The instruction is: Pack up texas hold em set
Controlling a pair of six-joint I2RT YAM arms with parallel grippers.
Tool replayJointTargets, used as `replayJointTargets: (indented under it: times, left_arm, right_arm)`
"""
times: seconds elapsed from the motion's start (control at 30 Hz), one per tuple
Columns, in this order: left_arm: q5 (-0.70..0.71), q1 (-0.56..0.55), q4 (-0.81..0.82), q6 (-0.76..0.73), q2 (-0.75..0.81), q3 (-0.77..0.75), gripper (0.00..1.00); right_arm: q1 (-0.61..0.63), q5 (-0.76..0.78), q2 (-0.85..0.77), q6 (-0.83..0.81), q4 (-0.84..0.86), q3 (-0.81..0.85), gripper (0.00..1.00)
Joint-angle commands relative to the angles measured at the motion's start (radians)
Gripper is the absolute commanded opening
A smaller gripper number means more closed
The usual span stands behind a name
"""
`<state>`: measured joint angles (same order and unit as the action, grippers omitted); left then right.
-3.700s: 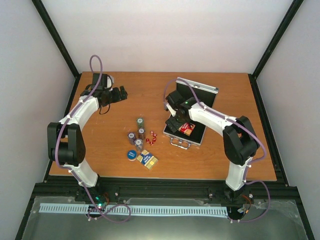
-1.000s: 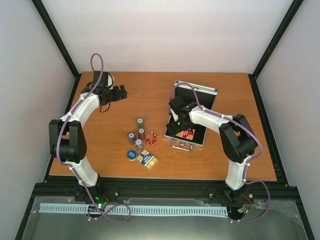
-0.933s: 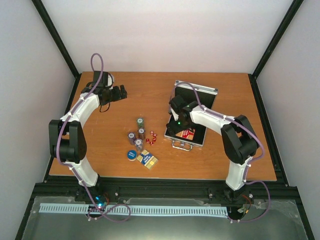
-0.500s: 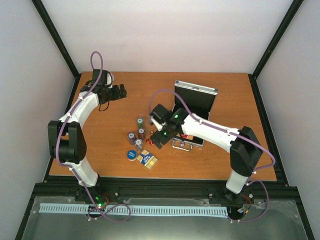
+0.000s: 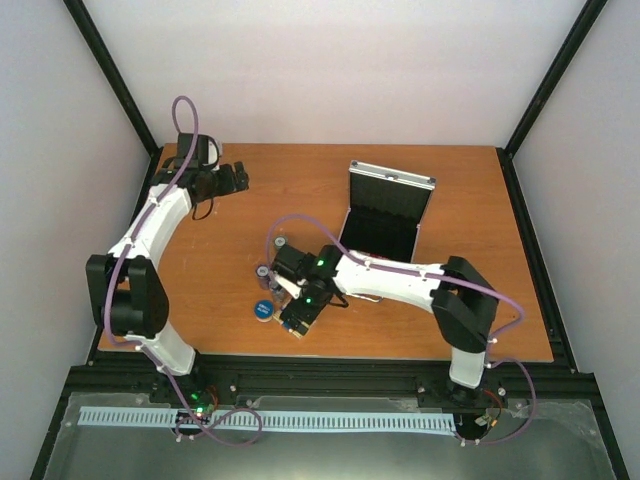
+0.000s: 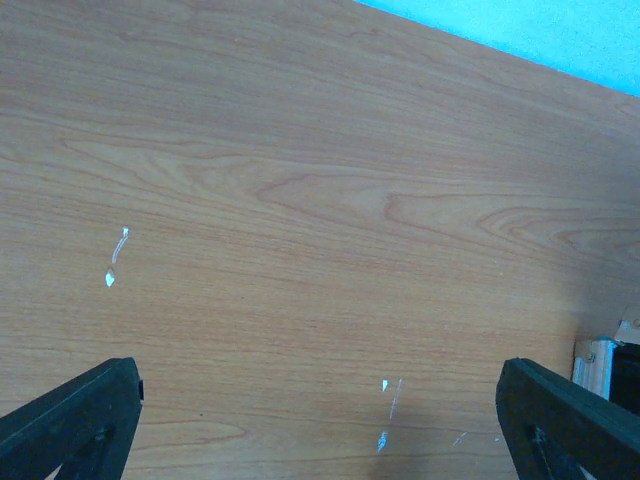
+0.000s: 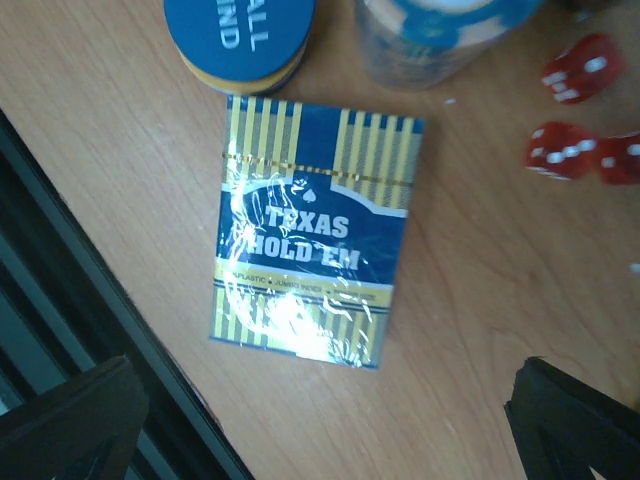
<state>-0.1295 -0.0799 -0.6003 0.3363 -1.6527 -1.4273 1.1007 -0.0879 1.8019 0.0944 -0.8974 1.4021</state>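
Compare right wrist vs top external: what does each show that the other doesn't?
Right wrist only: the TEXAS HOLD'EM print on the blue-yellow card box, the pips on the red dice, and the right gripper open above that box. Top external only: the open silver case with its lid raised, and the left gripper near the far left corner. Both: the card box, the round blue disc beside it, and the wooden table.
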Motion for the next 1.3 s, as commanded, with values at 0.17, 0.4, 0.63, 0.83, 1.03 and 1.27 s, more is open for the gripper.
replayJointTargets:
  times: [0.17, 0.4, 0.63, 0.83, 1.03, 1.27]
  left_arm:
    - [0.021, -0.002, -0.02, 0.001, 0.073, 0.013, 1.0]
    - [0.019, -0.001, -0.021, -0.005, 0.085, 0.022, 1.0]
    - [0.02, -0.002, -0.025, -0.02, 0.09, 0.024, 1.0]
    - [0.037, 0.0, -0.03, -0.043, 0.103, 0.026, 1.0]
    - [0.039, 0.0, -0.023, -0.05, 0.11, 0.042, 1.0]
    - [0.042, 0.004, -0.025, -0.062, 0.111, 0.038, 1.0]
  right_arm:
    - [0.051, -0.011, 0.157, 0.0, 0.037, 0.039, 1.0]
    - [0.056, 0.026, 0.22, 0.037, 0.069, 0.06, 1.0]
    - [0.058, 0.061, 0.246, 0.064, 0.106, 0.069, 1.0]
    - [0.059, 0.092, 0.251, 0.062, 0.116, 0.057, 0.92]
    - [0.059, 0.079, 0.264, 0.06, 0.107, 0.051, 0.7]
    - [0.059, 0.088, 0.222, 0.036, 0.062, 0.065, 0.6]
